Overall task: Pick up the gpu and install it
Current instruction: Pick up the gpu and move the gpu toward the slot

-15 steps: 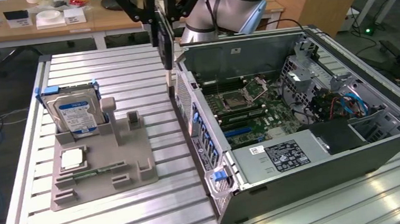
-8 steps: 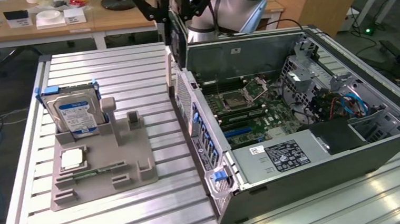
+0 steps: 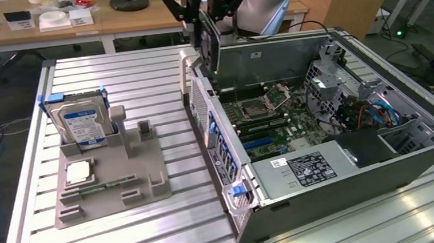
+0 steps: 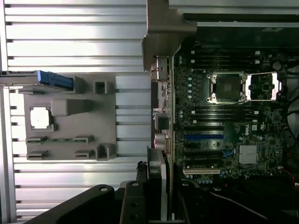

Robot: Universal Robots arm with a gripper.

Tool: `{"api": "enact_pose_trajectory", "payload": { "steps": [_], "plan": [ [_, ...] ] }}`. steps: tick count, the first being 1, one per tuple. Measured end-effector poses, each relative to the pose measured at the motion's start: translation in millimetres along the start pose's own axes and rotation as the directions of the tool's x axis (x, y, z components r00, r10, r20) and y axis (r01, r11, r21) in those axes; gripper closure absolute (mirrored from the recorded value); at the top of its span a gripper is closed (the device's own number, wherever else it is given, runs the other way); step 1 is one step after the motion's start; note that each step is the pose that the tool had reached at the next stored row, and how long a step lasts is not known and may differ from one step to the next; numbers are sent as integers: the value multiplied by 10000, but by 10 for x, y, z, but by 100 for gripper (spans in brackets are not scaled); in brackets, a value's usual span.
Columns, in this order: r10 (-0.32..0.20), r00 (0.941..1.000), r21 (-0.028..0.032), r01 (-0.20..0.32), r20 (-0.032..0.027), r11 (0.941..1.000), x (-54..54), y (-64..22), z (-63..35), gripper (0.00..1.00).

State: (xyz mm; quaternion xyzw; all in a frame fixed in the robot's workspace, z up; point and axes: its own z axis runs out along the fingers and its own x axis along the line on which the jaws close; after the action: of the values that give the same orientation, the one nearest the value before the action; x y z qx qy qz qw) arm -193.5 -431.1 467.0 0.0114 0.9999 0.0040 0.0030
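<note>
The gpu [image 3: 210, 44], a thin dark card, hangs upright and edge-on from my gripper [image 3: 208, 13], which is shut on its top. It hovers above the rear wall of the open computer case [image 3: 227, 155], near the far corner, clear of the motherboard [image 3: 278, 117]. In the wrist view the gpu [image 4: 156, 175] runs edge-on between my black fingers [image 4: 133, 200], over the case's rear edge. The blue expansion slot [image 4: 203, 137] and the white slot [image 4: 201, 171] lie just inside the case beside the card.
A grey fixture tray [image 3: 148, 172] on the slatted metal table holds an upright hard drive [image 3: 83, 122], a CPU chip [image 3: 78, 172] and a green memory stick [image 3: 103, 185]. The power supply [image 3: 312, 169] and drive cage [image 3: 344, 84] sit inside the case. Desks stand behind.
</note>
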Motion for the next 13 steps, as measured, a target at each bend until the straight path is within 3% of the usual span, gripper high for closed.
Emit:
{"api": "enact_pose_trajectory", "payload": {
  "steps": [13],
  "plan": [
    [2, 10000, 0, -2, 1, 10000, -263, 6, 5, 72]
  ]
}}
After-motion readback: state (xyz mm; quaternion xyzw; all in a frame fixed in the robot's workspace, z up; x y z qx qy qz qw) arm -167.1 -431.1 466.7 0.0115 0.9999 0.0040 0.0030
